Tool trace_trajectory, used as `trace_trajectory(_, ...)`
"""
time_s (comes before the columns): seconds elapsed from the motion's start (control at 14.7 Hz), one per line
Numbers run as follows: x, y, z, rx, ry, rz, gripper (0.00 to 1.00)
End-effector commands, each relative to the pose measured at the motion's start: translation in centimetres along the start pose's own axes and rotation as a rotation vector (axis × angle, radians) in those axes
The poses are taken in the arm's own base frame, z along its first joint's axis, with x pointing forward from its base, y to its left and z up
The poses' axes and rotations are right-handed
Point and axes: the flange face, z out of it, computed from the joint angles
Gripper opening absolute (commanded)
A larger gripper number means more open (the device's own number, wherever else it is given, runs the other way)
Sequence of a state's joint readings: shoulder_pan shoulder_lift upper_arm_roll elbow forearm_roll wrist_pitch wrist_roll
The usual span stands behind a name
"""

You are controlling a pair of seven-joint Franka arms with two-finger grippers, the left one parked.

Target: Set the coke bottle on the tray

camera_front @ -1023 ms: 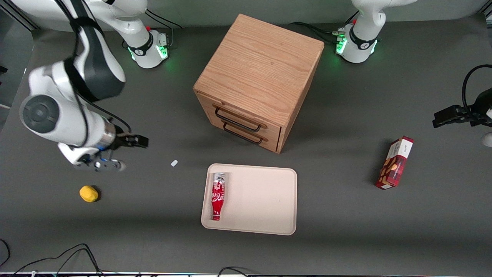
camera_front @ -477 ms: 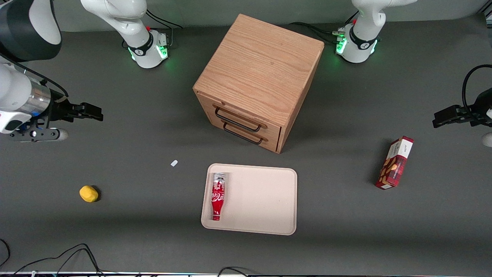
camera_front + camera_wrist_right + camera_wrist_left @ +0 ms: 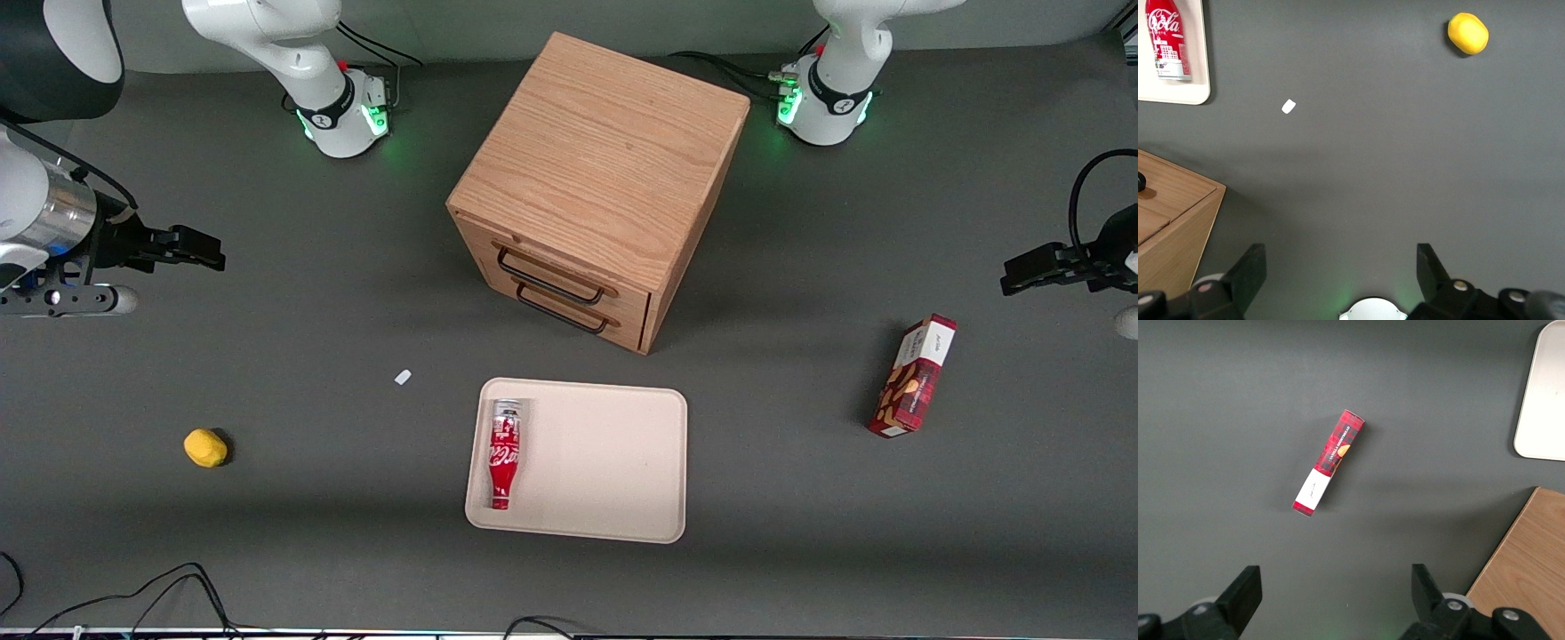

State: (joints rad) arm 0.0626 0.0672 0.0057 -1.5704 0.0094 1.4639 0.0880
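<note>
Lying on its side, the coke bottle (image 3: pixel 502 453) rests inside the tray (image 3: pixel 605 462), along the rim nearest the working arm's end, silver base toward the cabinet (image 3: pixel 596 187) and cap toward the front camera; this reads as the finished placement, the bottle flat so it cannot topple. The tool (image 3: pixel 191 249) hangs well apart from the tray, at the working arm's end of the surface (image 3: pixel 356 551), its two fingers spread wide with nothing between them, as the right wrist view confirms by the broad gap between the fingers (image 3: pixel 1248 270); judged from this, the arm is clear of the load and the task appears complete. Also on the dark grey matte surface are a yellow lemon-like object (image 3: pixel 205 447), a small white scrap (image 3: pixel 403 377) between it and the tray, and a red snack box (image 3: pixel 914 375) toward the parked arm's end. The two-drawer wooden cabinet stands farther from the front camera than the tray. Cables trail along the near edge.
</note>
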Motion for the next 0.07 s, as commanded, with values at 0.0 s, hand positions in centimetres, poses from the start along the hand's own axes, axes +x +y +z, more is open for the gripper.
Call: trace_trajectory(0.0, -0.39, 0.40, -0.52, 0.028, -0.014, -0.008, 1.00)
